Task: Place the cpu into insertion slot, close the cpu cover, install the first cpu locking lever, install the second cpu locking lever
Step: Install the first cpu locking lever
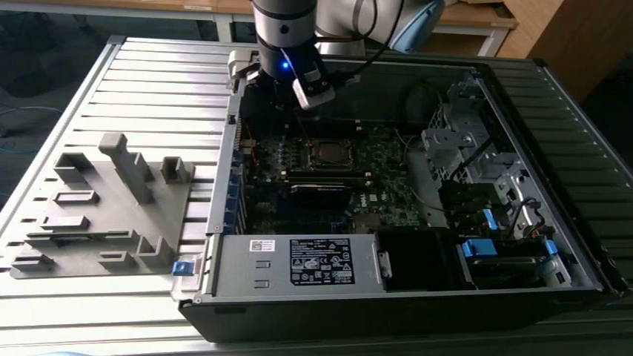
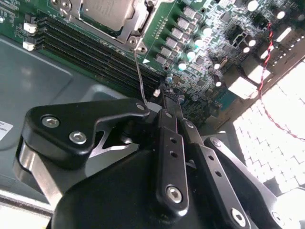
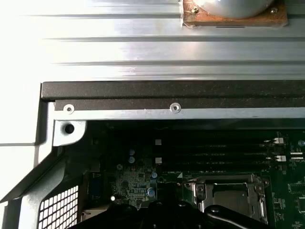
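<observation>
The tool (image 2: pixel 163 94), jaws together beside a thin locking lever (image 2: pixel 138 71), hangs near the motherboard's (image 2: pixel 209 52) edge, where the cpu (image 2: pixel 107 12) lies socketed under the cpu cover (image 2: pixel 135 25), probably light, stiff, fragile, best gripped by its edges.

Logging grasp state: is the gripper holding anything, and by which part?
Cannot tell. The locking lever ends at the gripper in the second wrist view; whether it is clamped is hidden.

Open computer case (image 1: pixel 416 315) lying on slatted metal desk (image 1: pixel 148 81). Motherboard (image 1: pixel 386 185) inside, cpu (image 1: pixel 327 153) near its middle. Arm (image 1: pixel 287 30) hanging over the case's far edge, beyond the cpu. Grey fixture block (image 1: pixel 99 215) at the exterior view's left.
</observation>
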Tool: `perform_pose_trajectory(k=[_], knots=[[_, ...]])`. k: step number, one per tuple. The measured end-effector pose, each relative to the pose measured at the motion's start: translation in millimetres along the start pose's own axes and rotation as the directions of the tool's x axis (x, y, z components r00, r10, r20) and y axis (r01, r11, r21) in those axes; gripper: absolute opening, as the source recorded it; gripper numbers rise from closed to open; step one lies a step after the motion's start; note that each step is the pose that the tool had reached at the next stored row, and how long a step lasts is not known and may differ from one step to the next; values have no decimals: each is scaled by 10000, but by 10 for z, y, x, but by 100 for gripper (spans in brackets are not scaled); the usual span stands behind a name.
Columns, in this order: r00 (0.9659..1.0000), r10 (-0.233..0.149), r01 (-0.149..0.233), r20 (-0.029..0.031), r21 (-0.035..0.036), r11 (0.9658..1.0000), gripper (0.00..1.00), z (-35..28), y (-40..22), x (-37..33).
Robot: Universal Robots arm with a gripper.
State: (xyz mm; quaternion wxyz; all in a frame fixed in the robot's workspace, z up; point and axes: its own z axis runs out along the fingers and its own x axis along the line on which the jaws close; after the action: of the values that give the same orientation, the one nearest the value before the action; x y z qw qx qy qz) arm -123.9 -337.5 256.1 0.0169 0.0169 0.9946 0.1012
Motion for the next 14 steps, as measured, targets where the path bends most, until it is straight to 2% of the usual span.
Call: perform_pose_trajectory(k=[4,5,7,9,14], knots=[[10000,1,-1,-4,-19,10000,11,8,-2,7],[10000,1,-1,-4,-55,10000,11,9,-2,7],[10000,7,-7,-7,-173,9999,11,9,-2,7],[10000,10,-10,-10,-235,9997,11,9,-2,7],[10000,9,-9,-9,-261,9997,11,11,-2,-6]])
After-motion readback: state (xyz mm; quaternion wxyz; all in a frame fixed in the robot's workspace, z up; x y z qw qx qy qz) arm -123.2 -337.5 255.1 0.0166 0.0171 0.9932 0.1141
